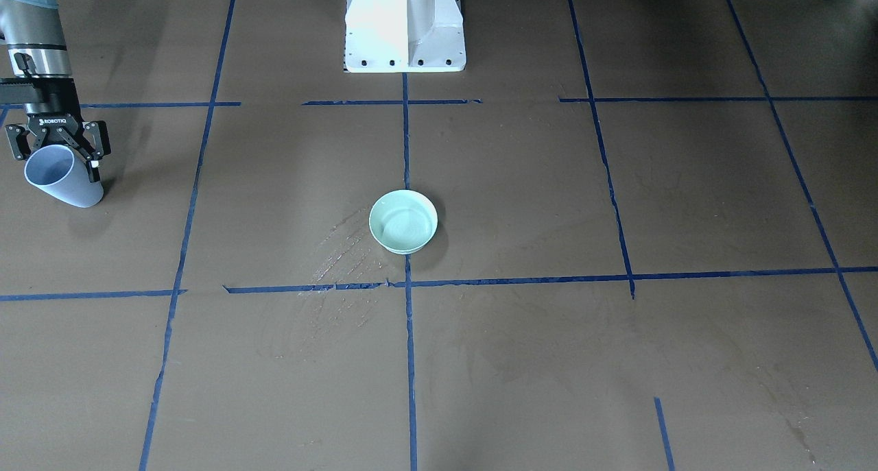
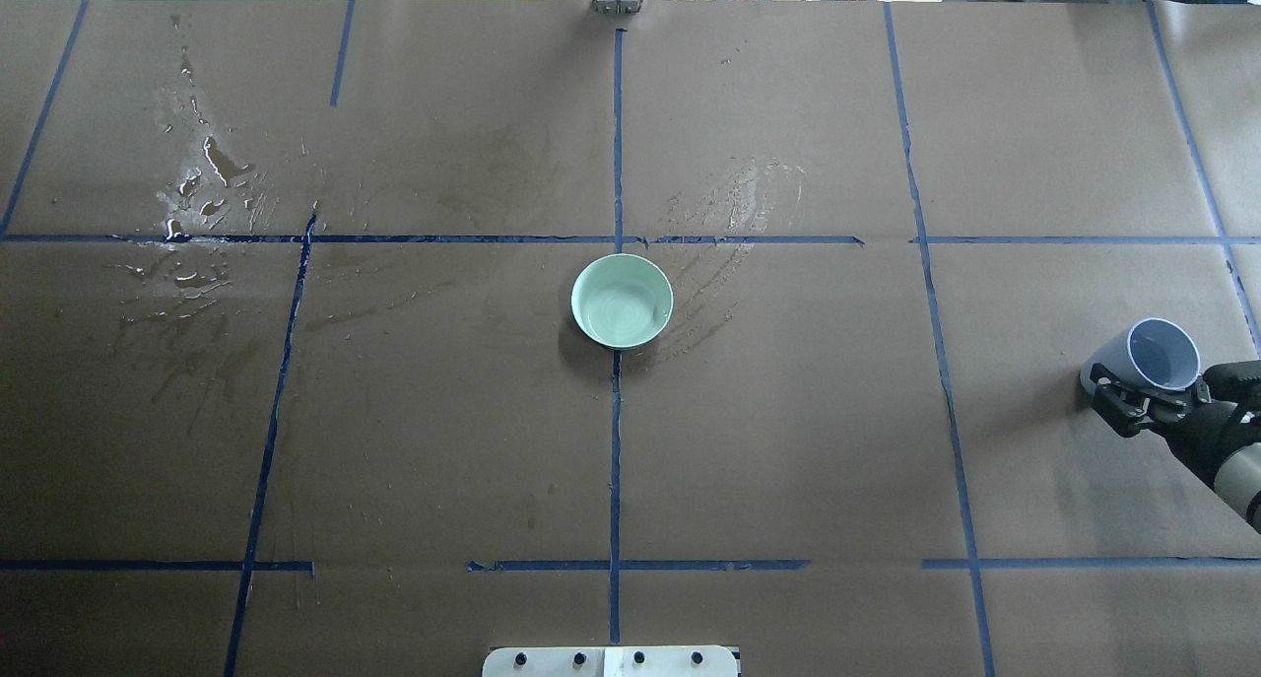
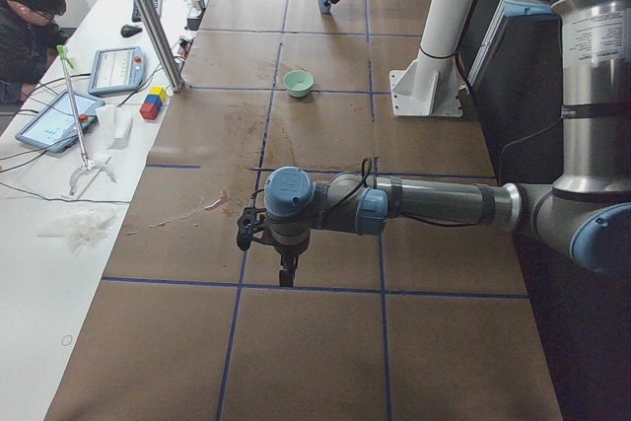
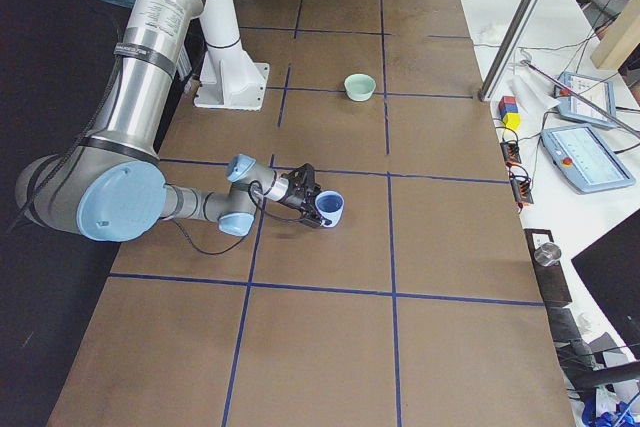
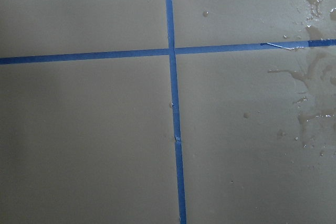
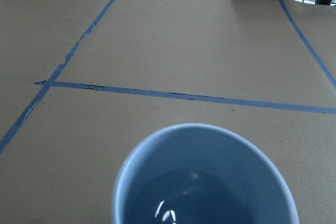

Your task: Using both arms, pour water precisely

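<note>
Water [image 6: 195,195] in blue cup [image 1: 64,177] pinched by right end effector [image 1: 58,157]: hold level, carry over bowl [image 1: 403,221] well apart from it, tip slowly; left end effector [image 3: 285,265] grip: open.

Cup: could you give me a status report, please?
Right gripper shut on tilted cup, water inside. Left gripper far off, open. Nothing between cup and bowl; spills on table.
</note>
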